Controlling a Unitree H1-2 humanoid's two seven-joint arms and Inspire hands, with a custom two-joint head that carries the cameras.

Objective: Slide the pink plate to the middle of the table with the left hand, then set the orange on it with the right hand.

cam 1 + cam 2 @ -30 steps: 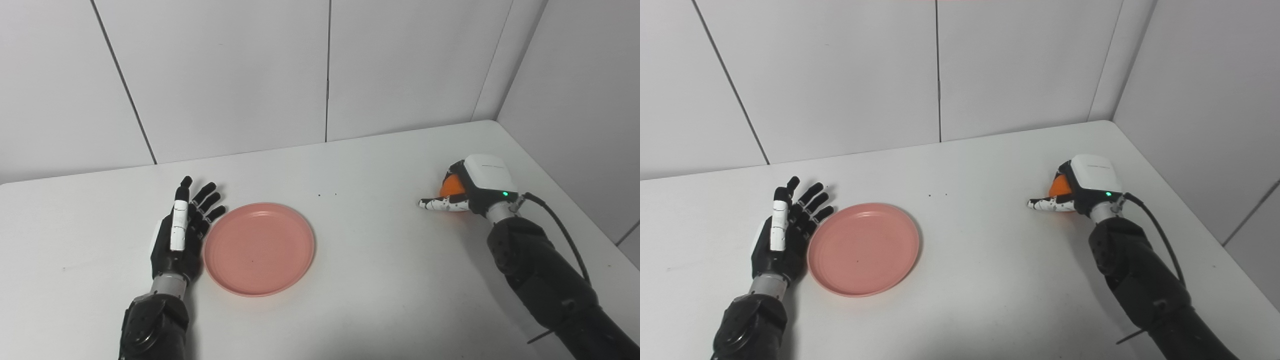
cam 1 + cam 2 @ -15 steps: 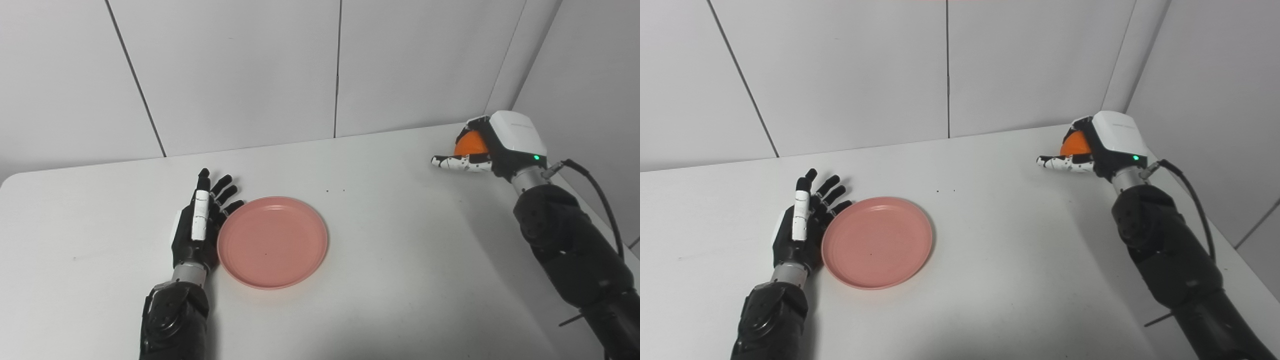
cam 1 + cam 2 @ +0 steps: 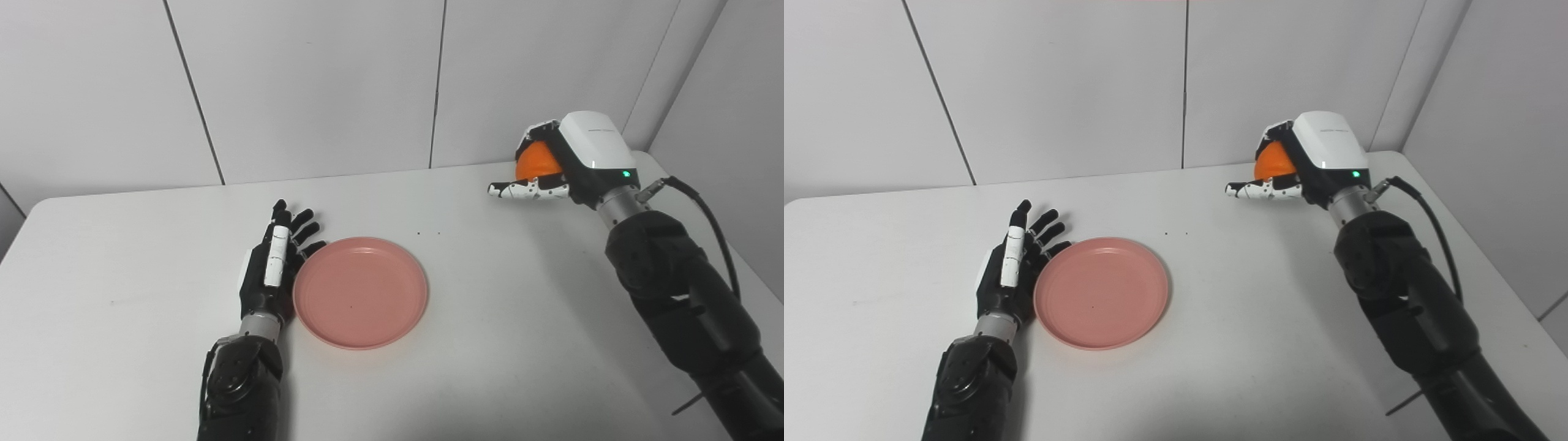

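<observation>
Currently my right hand (image 3: 566,165) clasps the orange (image 3: 537,163), upper right. Plate (image 3: 360,291) sits centre-frame, left hand (image 3: 273,269) splayed flat against its rim. I'd lower before releasing.

No text, label, brand or number can be read. The white back cover of the right hand (image 3: 588,156) carries a small grey marking near its top edge, too small and blurred to make out.
</observation>
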